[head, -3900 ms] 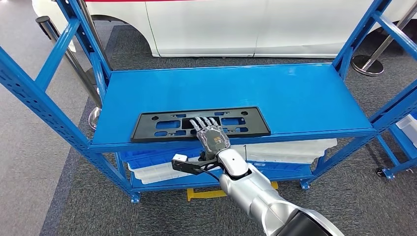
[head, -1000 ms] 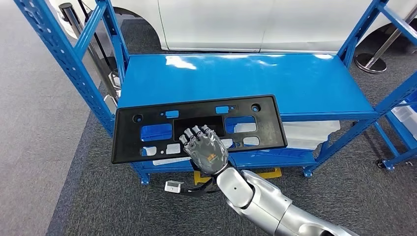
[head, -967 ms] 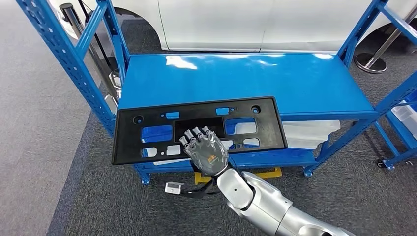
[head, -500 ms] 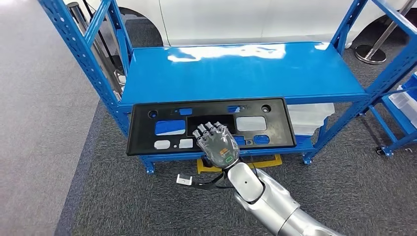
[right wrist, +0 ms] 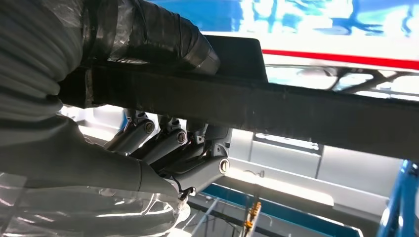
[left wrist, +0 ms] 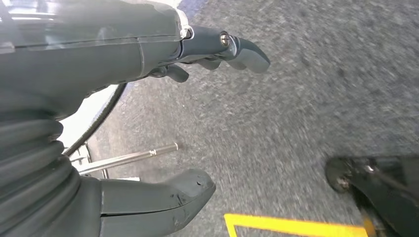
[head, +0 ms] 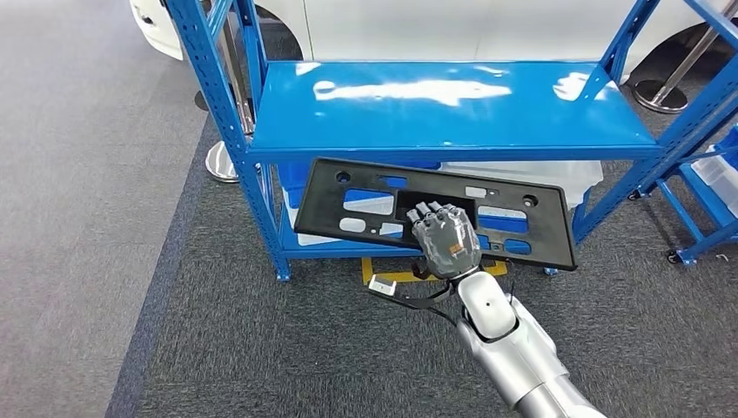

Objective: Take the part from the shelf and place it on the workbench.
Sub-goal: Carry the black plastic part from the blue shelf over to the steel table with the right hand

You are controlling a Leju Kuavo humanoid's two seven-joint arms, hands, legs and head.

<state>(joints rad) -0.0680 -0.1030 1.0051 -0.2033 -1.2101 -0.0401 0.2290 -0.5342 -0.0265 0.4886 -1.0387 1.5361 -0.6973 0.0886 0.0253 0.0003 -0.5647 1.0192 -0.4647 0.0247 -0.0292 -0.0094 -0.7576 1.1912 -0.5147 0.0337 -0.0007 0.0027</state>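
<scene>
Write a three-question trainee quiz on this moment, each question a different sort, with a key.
1. True or false: the black part lies on the blue shelf.
2. Which hand grips the part? A) left B) right C) both
3. Fill in: the left hand hangs over grey ____ .

Key:
1. False; it is held in front of the shelf, off its top deck.
2. B; the right hand holds it, fingers over the near edge.
3. Carpet; that hand holds nothing.

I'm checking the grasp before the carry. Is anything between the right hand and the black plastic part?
Nothing visible. The right hand grips the long black plastic perforated panel directly at its near edge; the right wrist view shows thumb on one face and fingers on the other. The panel is off the blue metal shelf.
</scene>
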